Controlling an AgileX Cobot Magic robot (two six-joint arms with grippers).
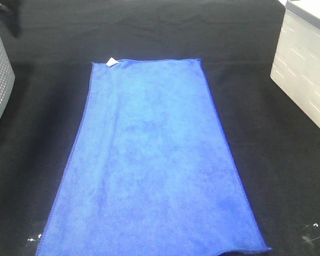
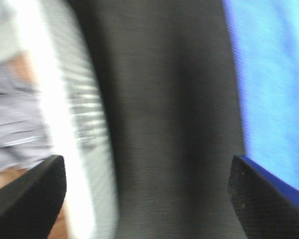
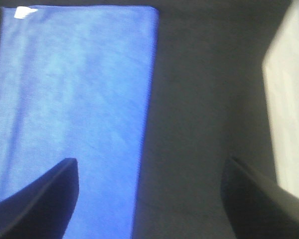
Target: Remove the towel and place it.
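Lying flat in the middle of the black worktop [image 1: 37, 133], the blue towel [image 1: 154, 160] has its white tag [image 1: 111, 62] at the far left corner. Both arms' fingers [image 2: 37, 191] [image 3: 254, 199] are wide apart and hold nothing.

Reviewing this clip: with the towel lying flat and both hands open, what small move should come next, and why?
Probably draw both hands back, clear of the towel. It lies spread flat on the black cover, untouched. The left hand and right hand are both open and empty, each with the towel's edge at one finger.
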